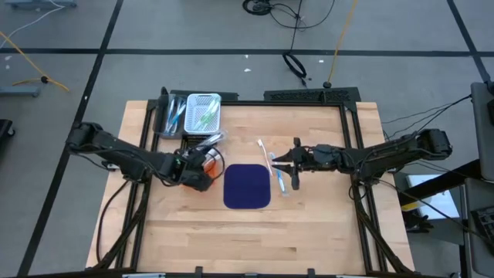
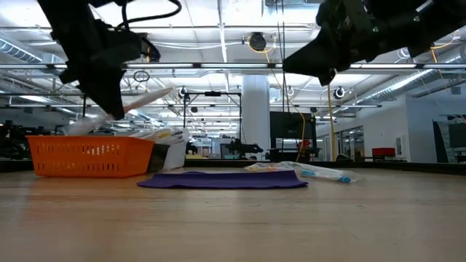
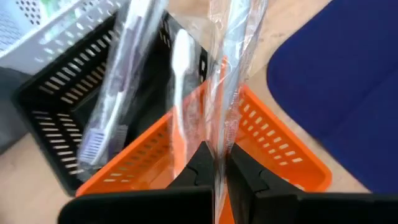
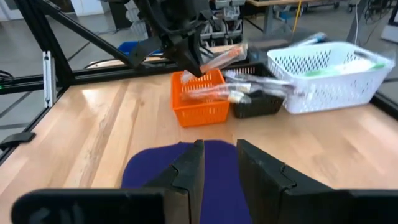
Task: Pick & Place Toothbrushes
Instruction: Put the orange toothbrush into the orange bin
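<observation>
My left gripper (image 3: 219, 163) pinches a wrapped toothbrush (image 3: 233, 74) over the orange basket (image 3: 273, 146); right gripper (image 4: 219, 163) hangs beside the mat (image 1: 247, 186), fingers seemingly parted

I'm working in a big open lab: exposed ceiling pipes (image 2: 218, 67), strip lights, workbenches behind, cables (image 1: 297, 66) across the grey tiled floor.

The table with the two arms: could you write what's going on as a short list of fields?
Left gripper: shut on a wrapped toothbrush, held over the orange basket
Right gripper: open, holding nothing, beside the blue mat
Other baskets: black basket and white basket, both with toothbrushes inside
Loose toothbrushes: lying by the mat's edge nearest the right arm
Surface: wooden table
</observation>
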